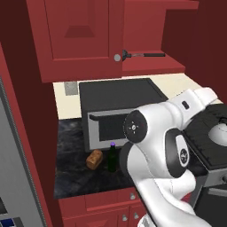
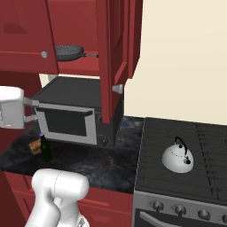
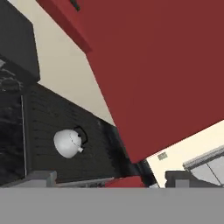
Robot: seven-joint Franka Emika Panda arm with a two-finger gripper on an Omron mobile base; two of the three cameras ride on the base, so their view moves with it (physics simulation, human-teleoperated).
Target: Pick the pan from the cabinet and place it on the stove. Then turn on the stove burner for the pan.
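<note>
The pan (image 2: 68,52), dark grey and round, lies on the lower shelf of the red cabinet (image 2: 26,35). Its long thin handle (image 1: 144,55) points right past the shut left door. The cabinet's right door (image 2: 104,62) stands swung open, edge-on. The black stove (image 2: 195,137) is at the right. My gripper (image 2: 32,111) hangs open and empty in front of the microwave, well below the pan, fingers pointing toward the stove. In the hand view the gripper (image 3: 109,179) has its tips wide apart, facing the stove (image 3: 48,118) and the open red door (image 3: 153,65).
A white kettle (image 2: 177,157) sits on the stove's grates, as the hand view also shows the kettle (image 3: 68,143). A black-and-silver microwave (image 1: 117,111) stands under the cabinet. A bread piece (image 1: 94,158) and a green bottle (image 1: 113,157) stand on the dark counter (image 2: 97,164).
</note>
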